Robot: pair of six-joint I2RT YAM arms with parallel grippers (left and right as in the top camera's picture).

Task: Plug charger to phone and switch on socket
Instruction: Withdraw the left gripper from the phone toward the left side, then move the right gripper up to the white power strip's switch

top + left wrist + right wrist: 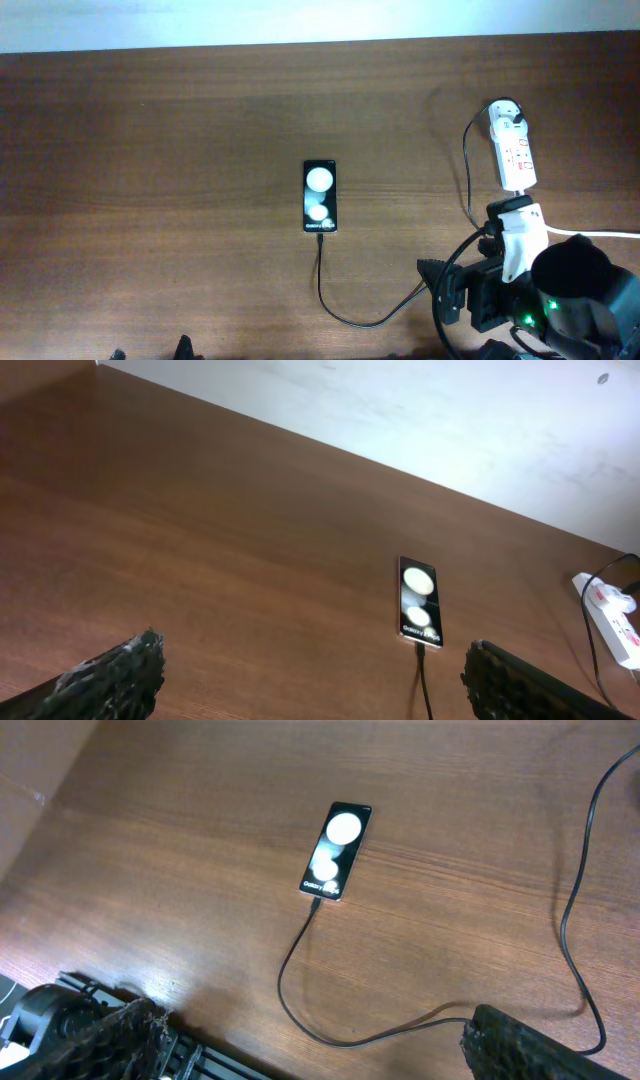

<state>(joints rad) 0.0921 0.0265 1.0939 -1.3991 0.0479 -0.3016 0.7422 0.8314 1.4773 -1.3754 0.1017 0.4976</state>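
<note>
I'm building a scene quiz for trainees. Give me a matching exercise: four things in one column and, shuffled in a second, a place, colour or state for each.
1. phone
2. charger cable
3. power strip
4. left gripper

A. white, at the right side of the table
B. open, holding nothing
C. flat in the middle of the table
D. black, looping from the phone's end toward the right

Pairs: 1-C, 2-D, 3-A, 4-B.
</note>
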